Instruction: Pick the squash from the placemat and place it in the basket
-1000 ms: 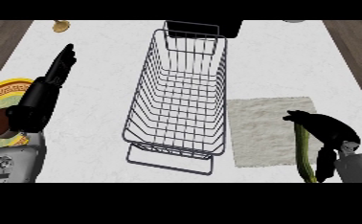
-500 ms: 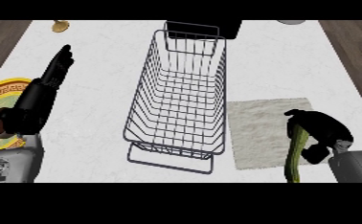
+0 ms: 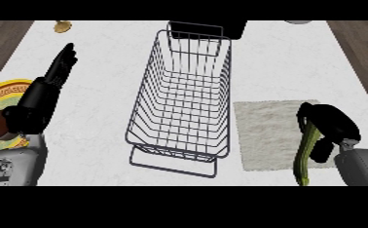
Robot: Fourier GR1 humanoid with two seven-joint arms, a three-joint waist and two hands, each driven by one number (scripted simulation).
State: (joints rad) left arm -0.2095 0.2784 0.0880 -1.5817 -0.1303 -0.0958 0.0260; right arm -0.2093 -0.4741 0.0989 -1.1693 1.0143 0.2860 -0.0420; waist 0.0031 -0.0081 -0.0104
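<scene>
Already the black right hand (image 3: pixel 329 127) has its fingers curled round the upper end of the long, pale green squash (image 3: pixel 304 159), which hangs down toward the view's lower edge at the right margin of the pale grey woven placemat (image 3: pixel 269 129), its long axis running nearly up and down the view. Left of it, just beside the placemat, stands the dark wire basket (image 3: pixel 183 95), so the carry should go leftward. The black left hand (image 3: pixel 50 83) rests open at the left, fingers straight.
</scene>
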